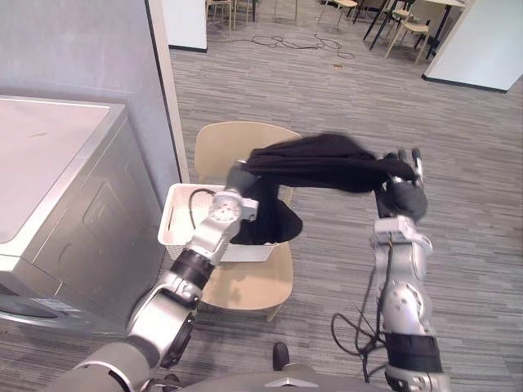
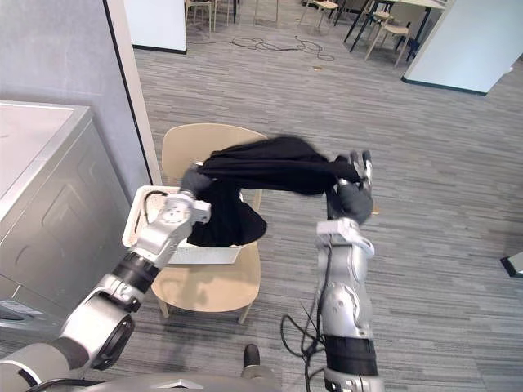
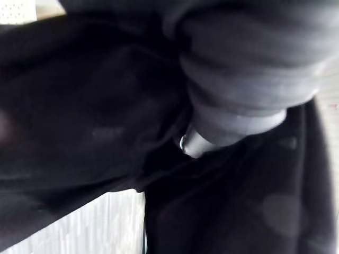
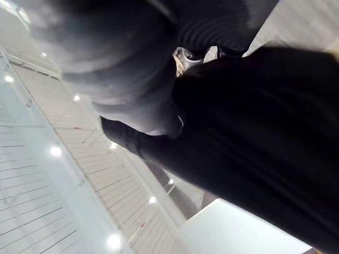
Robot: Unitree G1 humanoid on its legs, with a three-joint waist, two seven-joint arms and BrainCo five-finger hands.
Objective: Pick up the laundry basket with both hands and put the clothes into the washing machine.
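A black garment (image 1: 319, 163) hangs stretched between my two hands above the white laundry basket (image 1: 176, 214). The basket stands on a beige chair (image 1: 245, 286), and the garment's lower part still droops into it. My left hand (image 1: 238, 176) is at the garment's left end, over the basket, with its fingers buried in the cloth (image 3: 79, 116). My right hand (image 1: 406, 196) is raised to the right of the chair and is open at the garment's other end (image 4: 265, 132), with some fingertips sticking up above the cloth. The grey washing machine (image 1: 57, 204) stands at the left.
A grey partition wall (image 1: 98, 49) rises behind the washing machine, close to the chair's left. Open carpet lies to the right. Chairs and tables (image 1: 409, 24) and a loose cable (image 1: 294, 41) are far at the back.
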